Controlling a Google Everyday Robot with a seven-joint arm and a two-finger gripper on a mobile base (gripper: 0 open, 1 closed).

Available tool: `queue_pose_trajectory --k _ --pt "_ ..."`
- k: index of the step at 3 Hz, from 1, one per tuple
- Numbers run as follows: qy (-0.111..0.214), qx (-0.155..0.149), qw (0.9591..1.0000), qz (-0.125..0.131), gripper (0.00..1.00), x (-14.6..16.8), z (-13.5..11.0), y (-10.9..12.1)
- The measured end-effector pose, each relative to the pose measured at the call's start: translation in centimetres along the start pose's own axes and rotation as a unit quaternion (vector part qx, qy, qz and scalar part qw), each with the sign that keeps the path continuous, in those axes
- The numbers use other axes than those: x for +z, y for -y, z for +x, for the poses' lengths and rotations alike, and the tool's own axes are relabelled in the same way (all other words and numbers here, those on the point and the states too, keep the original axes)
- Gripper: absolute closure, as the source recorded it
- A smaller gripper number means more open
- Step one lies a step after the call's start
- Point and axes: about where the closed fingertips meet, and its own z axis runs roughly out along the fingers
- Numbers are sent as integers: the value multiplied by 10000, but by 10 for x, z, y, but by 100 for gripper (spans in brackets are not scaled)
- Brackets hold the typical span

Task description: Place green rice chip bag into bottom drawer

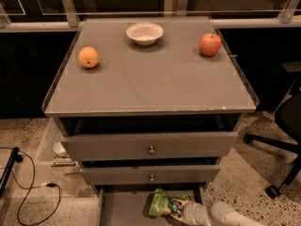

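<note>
The grey cabinet (150,93) fills most of my view, and its flat top sits well above and behind the gripper. Its three drawers all stand out from the front. The top drawer (113,147) and the middle drawer (113,175) are stacked directly above the gripper, each with a small round knob (151,150) at its centre. The bottom drawer (123,212) is pulled out furthest, and its bare grey floor stretches away to the left of the gripper.

My white arm (228,216) comes in from the lower right corner. It ends in the gripper (187,211), which is low over the right half of the bottom drawer. A dark office chair (284,126) stands up and to the right of the gripper, well apart from it, on the speckled floor (235,173).

The green rice chip bag (162,203) lies inside the bottom drawer, just left of the gripper, with its right end meeting the gripper's tip. From here I cannot tell whether the jaws are clamped on the bag or spread.

On the cabinet top, a white bowl (145,33) sits far above the gripper near the back edge. A red apple (209,44) is up and slightly right of the gripper. An orange (88,57) is up and well to the left. A black cable (28,187) trails across the floor far to the left of the gripper.
</note>
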Motion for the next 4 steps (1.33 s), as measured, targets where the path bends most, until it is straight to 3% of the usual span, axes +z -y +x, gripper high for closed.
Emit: queue_pose_trajectory --k 2,4 --pt "30 -259 9995 -175 100 36 18 -6" --pt "-21 -304 9990 -332 58 44 20 -11"
